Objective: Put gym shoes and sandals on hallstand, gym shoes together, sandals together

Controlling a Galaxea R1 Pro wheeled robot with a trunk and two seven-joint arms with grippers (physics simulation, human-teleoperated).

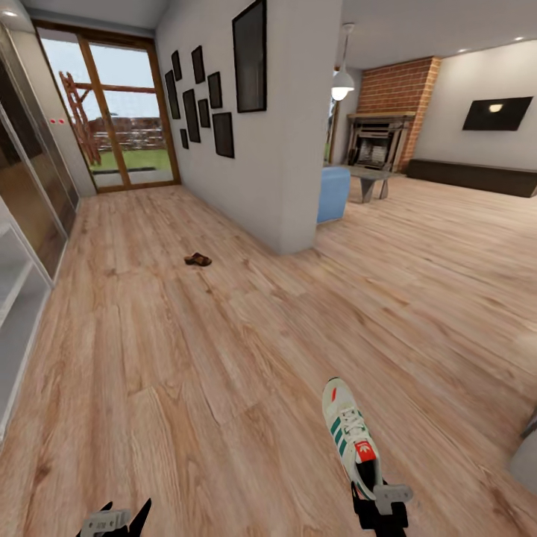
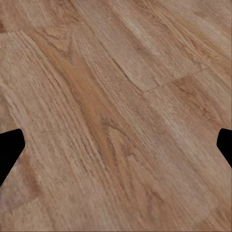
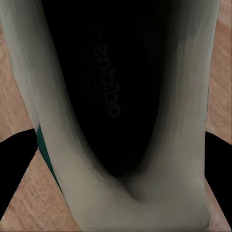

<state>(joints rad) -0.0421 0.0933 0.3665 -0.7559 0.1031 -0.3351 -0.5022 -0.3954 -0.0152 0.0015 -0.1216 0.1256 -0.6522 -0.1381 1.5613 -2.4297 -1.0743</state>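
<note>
One gym shoe [image 1: 350, 436] rides in our right tool [image 1: 380, 501], gripped at the heel, toe pointing ahead; a sandal [image 1: 198, 259] lies far forward-left on the corridor floor [image 1: 224, 358], nearer our left tool [image 1: 115, 518]. At the left wrist, its fingers [image 2: 9, 150] are spread, carrying nothing. At the right wrist, the shoe's opening sits between clamped fingers [image 3: 17, 164].

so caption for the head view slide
Right gripper holding a gym shoe by its heel, one sandal lying far down the corridor floor.
</note>
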